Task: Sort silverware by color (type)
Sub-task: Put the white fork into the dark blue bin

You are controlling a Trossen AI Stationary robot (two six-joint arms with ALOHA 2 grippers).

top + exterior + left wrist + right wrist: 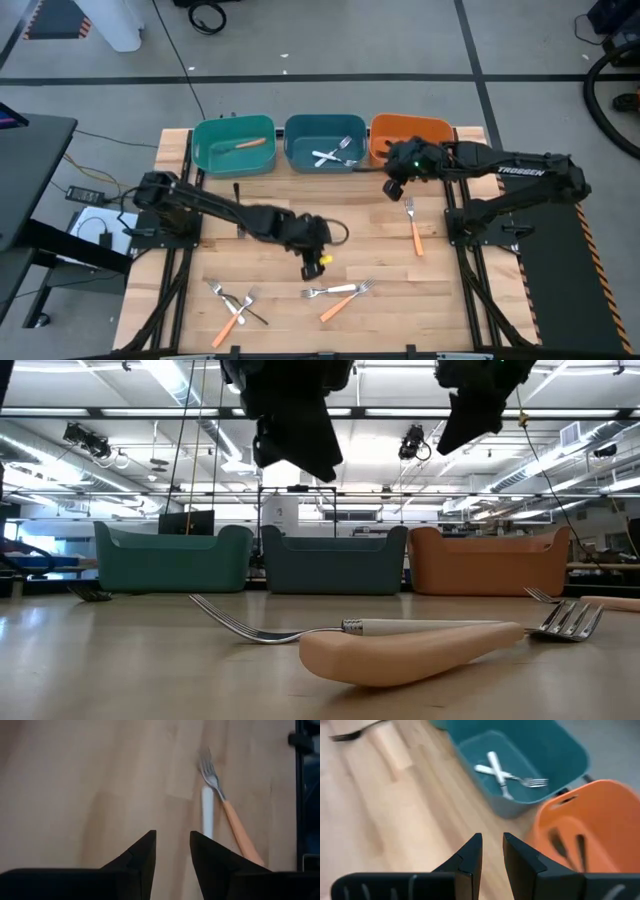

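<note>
1. From above: the left gripper (312,262) hangs over mid-table, near the crossed silver and orange forks (340,292); the right gripper (393,186) sits by the orange bin (440,128); another orange fork (414,225) lies below it.
2. Table level: a silver fork (300,628) rests against an orange handle (410,652).
3. Left wrist: fingers (142,854) narrowly parted, holding nothing.
4. Right wrist: fingers (470,854) narrowly apart, empty; two silver forks (505,776) lie crossed in the blue bin (545,745).

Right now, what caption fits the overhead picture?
Two arms above a table: three bins behind, loose forks in front, left tool hovering mid-table.
</note>
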